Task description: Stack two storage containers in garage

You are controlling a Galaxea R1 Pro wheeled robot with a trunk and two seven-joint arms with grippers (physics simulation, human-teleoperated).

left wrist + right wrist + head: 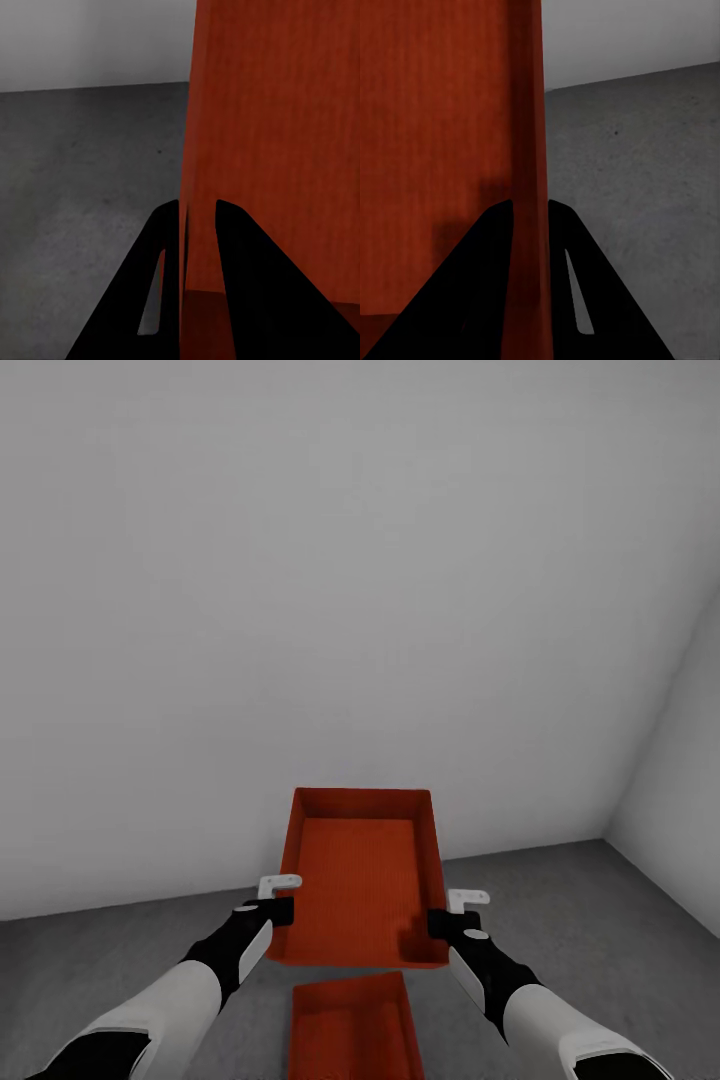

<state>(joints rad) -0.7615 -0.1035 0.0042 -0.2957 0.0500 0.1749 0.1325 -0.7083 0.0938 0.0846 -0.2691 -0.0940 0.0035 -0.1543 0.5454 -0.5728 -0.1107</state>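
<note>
I hold a red-orange open-top storage container [362, 875] level in front of me, above the dark grey concrete floor [600, 920] of the garage. My left gripper [283, 909] is shut on its left wall, seen up close as the container wall [196, 217] between two black fingers [161, 255]. My right gripper [440, 922] is shut on the right wall [529, 210]. The second storage container [352, 1025] lies on the floor directly below and nearer to me, partly cut off by the picture's lower edge.
A plain grey-white wall [300, 610] stands close ahead, meeting a side wall [680, 760] at a corner on the right. Bare concrete floor spreads to both sides of the containers.
</note>
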